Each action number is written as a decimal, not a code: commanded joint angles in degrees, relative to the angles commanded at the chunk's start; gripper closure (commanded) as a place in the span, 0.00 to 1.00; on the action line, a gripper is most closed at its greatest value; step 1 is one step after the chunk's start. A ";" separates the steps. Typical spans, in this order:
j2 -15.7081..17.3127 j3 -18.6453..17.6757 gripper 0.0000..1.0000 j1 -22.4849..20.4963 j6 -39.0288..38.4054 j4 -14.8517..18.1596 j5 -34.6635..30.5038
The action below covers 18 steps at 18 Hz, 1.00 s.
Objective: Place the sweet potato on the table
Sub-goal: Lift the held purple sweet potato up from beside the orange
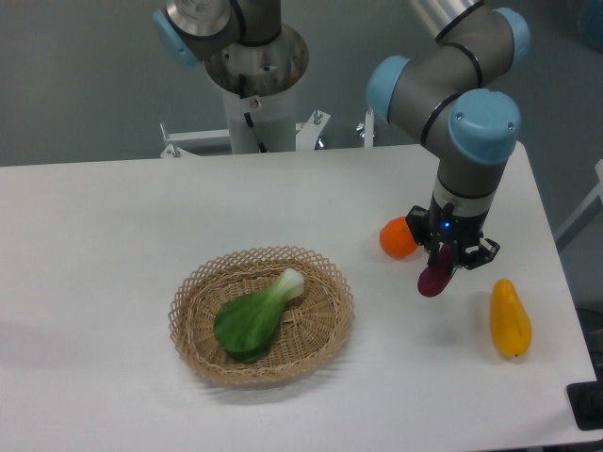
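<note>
I have the gripper (pixel 448 256) closed on the potato (pixel 435 276), which hangs below the jaws with its long axis steeply tilted, lower tip toward the basket (pixel 193 311). It sits well above the table (pixel 113 245), between the orange (pixel 399 238) and the pepper (pixel 510 318). I judge that a straight descent will land it; the tip does not touch yet.

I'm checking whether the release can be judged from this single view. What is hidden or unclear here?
- Top of the reddish-purple sweet potato: covered by the black two-finger gripper.
- How high the potato's lower tip is above the white table: cannot tell from this angle.
- Round orange fruit: right side hidden behind the gripper.
- Table's right front corner: cut off by the edge.
</note>
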<state>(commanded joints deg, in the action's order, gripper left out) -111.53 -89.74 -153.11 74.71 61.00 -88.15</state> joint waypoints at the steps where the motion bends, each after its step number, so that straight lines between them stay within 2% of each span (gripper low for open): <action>1: 0.00 0.00 0.68 0.00 0.00 0.09 0.00; 12: 0.26 -0.62 0.69 0.17 0.00 0.26 -1.76; 18: 0.79 -2.46 0.70 0.09 0.09 0.00 -1.58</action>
<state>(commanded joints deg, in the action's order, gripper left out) -110.75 -92.20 -153.02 74.79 61.00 -89.74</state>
